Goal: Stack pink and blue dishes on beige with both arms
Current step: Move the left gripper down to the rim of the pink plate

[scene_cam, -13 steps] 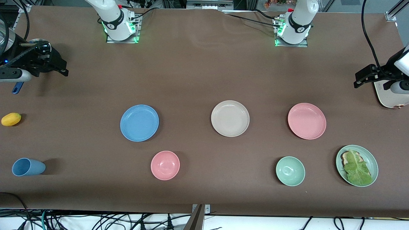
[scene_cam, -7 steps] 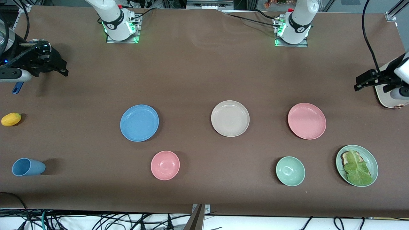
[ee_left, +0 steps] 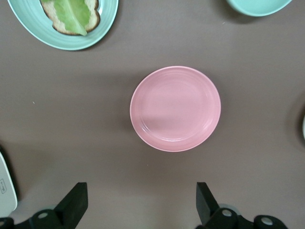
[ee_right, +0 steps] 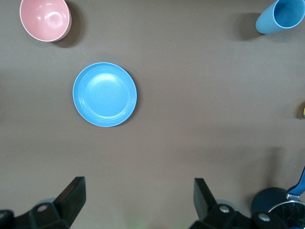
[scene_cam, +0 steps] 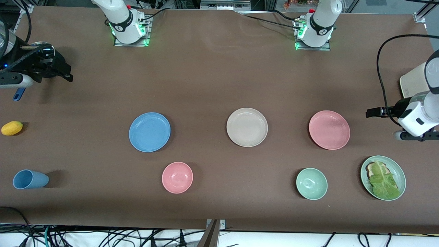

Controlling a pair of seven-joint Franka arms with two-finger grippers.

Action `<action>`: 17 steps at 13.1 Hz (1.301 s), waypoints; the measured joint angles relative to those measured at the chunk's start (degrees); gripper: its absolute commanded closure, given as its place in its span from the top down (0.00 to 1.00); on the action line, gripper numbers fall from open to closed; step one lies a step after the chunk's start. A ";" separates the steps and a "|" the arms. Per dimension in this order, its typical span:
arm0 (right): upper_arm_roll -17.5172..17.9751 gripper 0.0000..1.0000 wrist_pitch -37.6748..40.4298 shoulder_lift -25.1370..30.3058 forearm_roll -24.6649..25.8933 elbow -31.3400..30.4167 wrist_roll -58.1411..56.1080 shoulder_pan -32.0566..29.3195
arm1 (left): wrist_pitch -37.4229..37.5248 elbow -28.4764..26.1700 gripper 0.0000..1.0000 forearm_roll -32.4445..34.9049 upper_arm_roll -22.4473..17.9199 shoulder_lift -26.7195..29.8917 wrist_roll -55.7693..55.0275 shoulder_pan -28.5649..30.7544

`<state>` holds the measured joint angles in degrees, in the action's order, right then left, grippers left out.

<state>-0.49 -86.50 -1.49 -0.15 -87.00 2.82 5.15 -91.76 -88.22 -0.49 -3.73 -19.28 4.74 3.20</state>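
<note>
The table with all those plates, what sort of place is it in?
Probably a robotics lab: two white arms are bolted to the brown table, bundles of cable hang at its edge, and toy-like dishes such as the blue plate are laid out.

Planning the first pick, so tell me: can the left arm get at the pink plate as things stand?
Probably yes. The left pincer hangs open beside the pink plate, toward the left arm's end, and bare table lies between them.

Robot lab, bolted arm bases (scene_cam: pixel 129 32), cables (scene_cam: pixel 113 236)

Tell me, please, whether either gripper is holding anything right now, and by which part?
Nothing is held. The left gripper is open above the table beside the pink plate; the right gripper is open at its end.
</note>
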 measured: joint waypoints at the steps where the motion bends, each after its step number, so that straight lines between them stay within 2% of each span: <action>1: 0.00 1.00 0.43 0.50 0.00 0.12 0.00 0.00 | 0.01 0.04 1.00 0.00 0.00 -0.91 0.00 0.05; 5: 0.13 1.00 2.05 2.35 -0.15 0.22 0.00 0.02 | -0.40 0.11 1.00 0.00 -0.01 -5.22 0.06 1.32; 9: -0.01 1.00 0.68 0.95 -0.15 0.24 0.00 -0.01 | -6.51 -1.67 1.00 -0.02 0.00 -8.94 0.06 2.30; 13: -0.07 1.00 -2.70 -1.97 -0.15 0.24 0.01 -0.08 | -18.49 -10.03 1.00 -0.02 0.00 -9.14 0.06 2.39; 17: -0.11 1.00 -3.17 -2.27 -0.14 0.51 0.01 -0.27 | -36.25 -22.66 1.00 -0.02 0.00 -8.20 0.07 2.91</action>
<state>-0.60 -89.66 -3.76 -0.28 -86.49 2.83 4.88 -128.01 -110.89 -0.51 -3.73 -27.48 4.81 6.11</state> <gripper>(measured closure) 0.000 0.000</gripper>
